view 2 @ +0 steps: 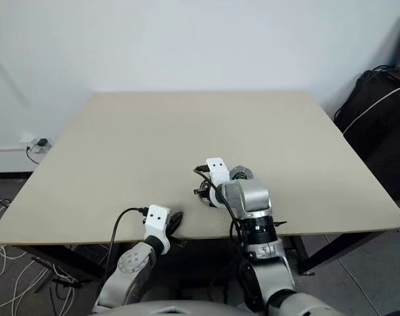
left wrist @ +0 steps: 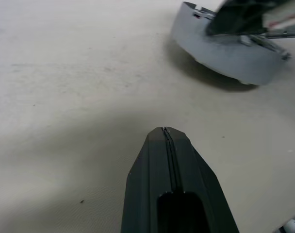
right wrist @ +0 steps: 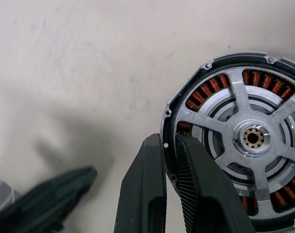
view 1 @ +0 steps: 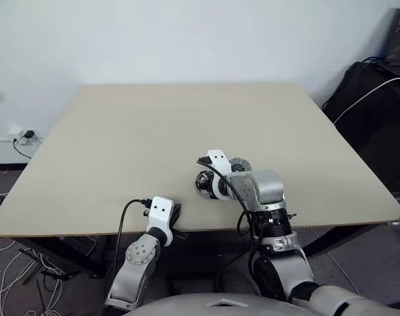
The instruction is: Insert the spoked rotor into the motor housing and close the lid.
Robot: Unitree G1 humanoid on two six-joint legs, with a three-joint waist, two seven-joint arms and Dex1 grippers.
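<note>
Right up close, my right gripper [right wrist: 169,160] has its two black fingers pinched on the rim of the motor housing [right wrist: 184,104], one finger outside the dark shell, the other inside against the windings. Now the big picture: one tan table [view 1: 121,145] carries everything, and one housing sits near its front edge, a little to my right of centre. Inside that housing I've got the spoked rotor [right wrist: 249,138], a single silver wheel seated in the ring of copper-brown coils, its shiny hub with the small toothed bore dead in the middle. Its face, and so the axis through that hub, looks straight back along my right gripper's fingers; I can't tell whether the housing lies flat on the table or is tipped up. Just behind my right hand there's a round grey ribbed disc, the lid [view 2: 241,173], one of it, close beside the housing. Over to my left, my left gripper [left wrist: 168,141] hangs low over bare table at the front edge, fingers pressed together with nothing between them, pointing toward the housing.
</note>
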